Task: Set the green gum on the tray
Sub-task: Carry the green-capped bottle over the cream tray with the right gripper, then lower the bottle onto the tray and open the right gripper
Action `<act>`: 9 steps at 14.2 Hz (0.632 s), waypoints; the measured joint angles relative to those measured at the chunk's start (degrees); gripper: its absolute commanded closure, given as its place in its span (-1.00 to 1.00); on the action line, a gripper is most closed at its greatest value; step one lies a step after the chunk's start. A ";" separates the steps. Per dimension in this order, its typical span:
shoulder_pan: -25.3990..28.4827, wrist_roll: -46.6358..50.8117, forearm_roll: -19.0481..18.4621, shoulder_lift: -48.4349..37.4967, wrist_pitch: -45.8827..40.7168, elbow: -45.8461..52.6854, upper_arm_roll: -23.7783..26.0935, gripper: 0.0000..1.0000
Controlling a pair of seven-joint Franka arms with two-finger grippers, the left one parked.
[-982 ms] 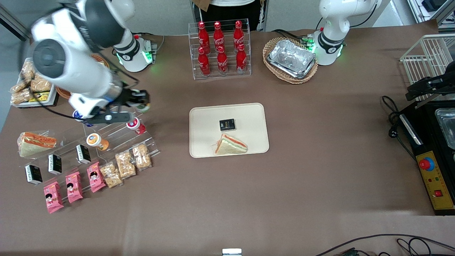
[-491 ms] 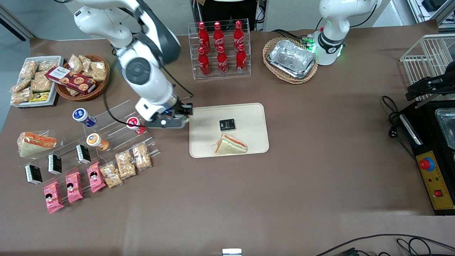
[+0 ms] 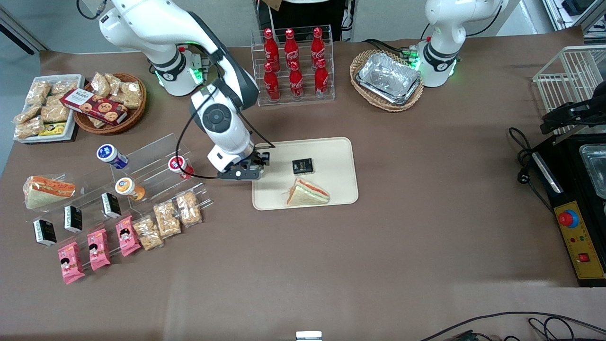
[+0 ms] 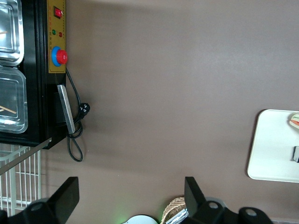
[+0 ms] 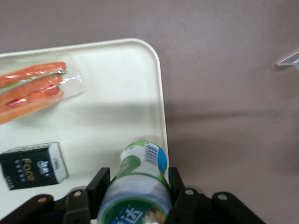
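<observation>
Carrying the green gum [image 5: 138, 186] pinched between its two fingers, the right gripper [image 3: 258, 163] hovers over the tray [image 3: 338, 156] at its edge toward the working arm — we judge this the delivery step. A wrapped sandwich [image 3: 307, 193] and a small black box [image 3: 302, 166] lie on the tray nearby. Next, we think, comes lowering onto bare tray — clear of both — then letting go.

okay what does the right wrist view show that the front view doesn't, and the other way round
Only the wrist view shows the green gum clamped between the fingers, over the tray's edge. Only the front view shows the cola bottles, snack displays and foil trays. Both show the gripper, tray, sandwich and black box.
</observation>
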 measured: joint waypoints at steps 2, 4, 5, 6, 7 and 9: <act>0.60 0.17 0.00 1.93 1.44 -0.03 0.00 0.39; 1.08 0.31 0.00 2.51 1.63 -0.03 0.00 -0.41; 1.17 0.42 0.05 2.52 1.63 -0.02 0.00 -0.78; 1.18 0.55 0.68 2.52 1.63 -0.02 0.00 -0.94; 1.18 0.56 1.77 2.53 1.64 -0.02 -0.01 -0.96; 1.18 0.57 2.64 2.54 1.65 0.00 -0.04 -0.97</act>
